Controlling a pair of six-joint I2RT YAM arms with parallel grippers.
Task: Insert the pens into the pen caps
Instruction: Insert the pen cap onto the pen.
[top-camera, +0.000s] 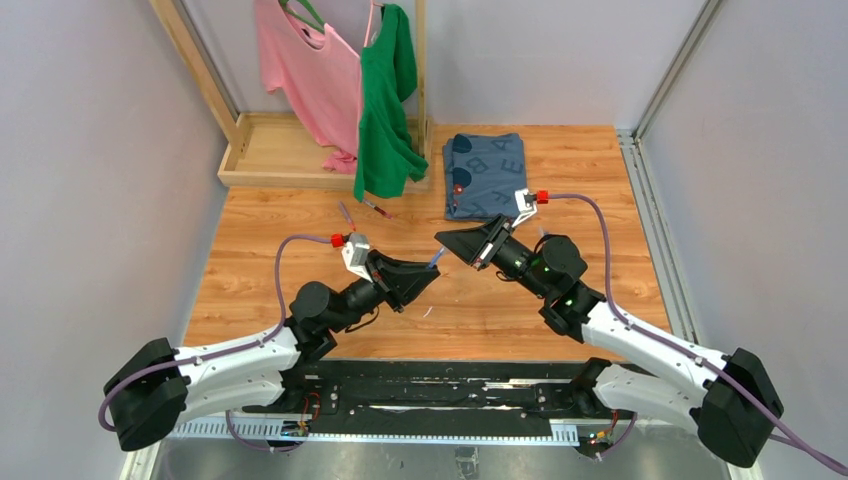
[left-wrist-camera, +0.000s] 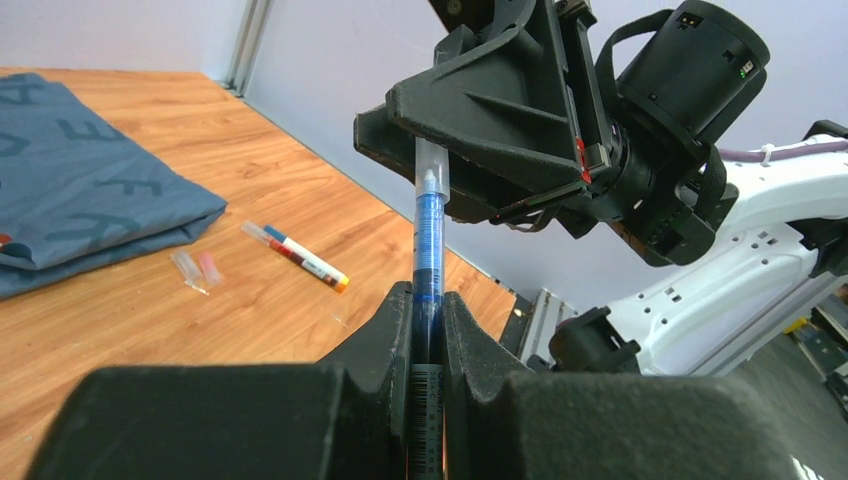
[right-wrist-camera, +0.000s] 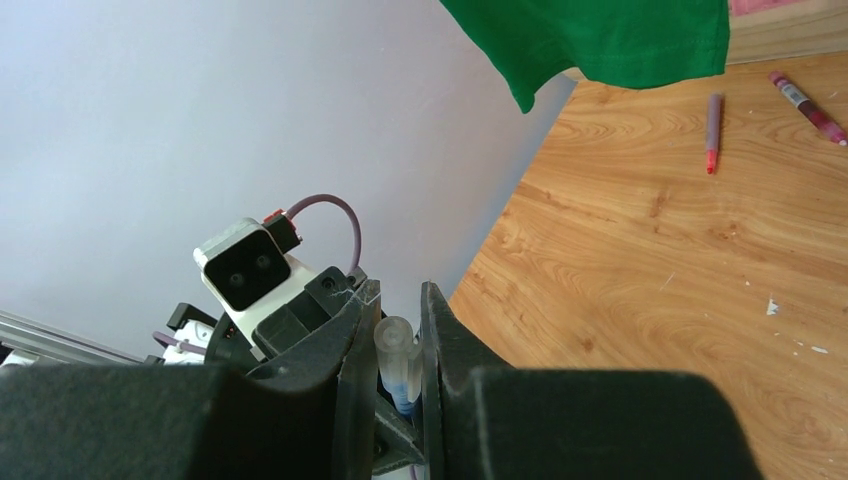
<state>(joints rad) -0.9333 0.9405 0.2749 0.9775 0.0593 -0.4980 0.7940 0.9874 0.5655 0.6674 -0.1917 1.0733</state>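
- Left gripper (left-wrist-camera: 428, 298) had its jaws clamped on the blue pen (left-wrist-camera: 428, 235), long axis pointing straight up mid-frame.
- Right gripper (right-wrist-camera: 398, 300) pinched the clear cap (right-wrist-camera: 392, 345), sitting right over the pen's tip.

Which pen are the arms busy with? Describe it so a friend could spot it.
Find the middle of the wooden table, where the left gripper meets the right gripper. The blue pen is clamped in the left one, tip inside a clear cap; the other pens lie loose on the table.
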